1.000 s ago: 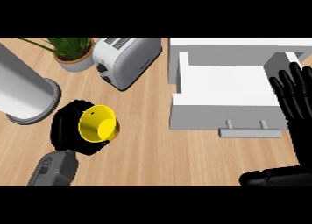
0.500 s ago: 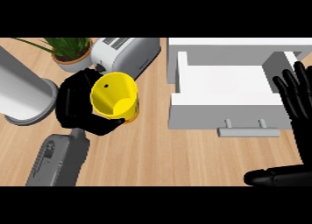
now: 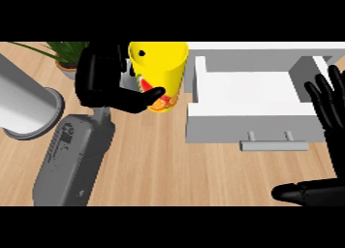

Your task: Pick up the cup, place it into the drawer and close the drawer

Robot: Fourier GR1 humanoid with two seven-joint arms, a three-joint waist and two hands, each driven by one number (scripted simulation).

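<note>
A yellow cup (image 3: 161, 72) with a red and orange print hangs above the counter, just left of the open white drawer (image 3: 253, 123). My left hand (image 3: 107, 80) is shut on it, thumb across its front and fingers wrapped behind. The cup stands roughly upright, and its top reaches the upper edge of the view. The drawer's grey handle (image 3: 273, 143) faces me. My right hand (image 3: 340, 111) rests open at the right edge, fingers up, beside the drawer's right wall.
A large grey cylinder (image 3: 18, 101) stands at the left. A potted green plant (image 3: 64, 55) stands at the back left, partly hidden by my hand. The wooden counter (image 3: 175, 174) runs across the front.
My left hand has lifted the cup higher and carried it right, toward the drawer. The cup now hides the toaster. The right hand has barely moved.
</note>
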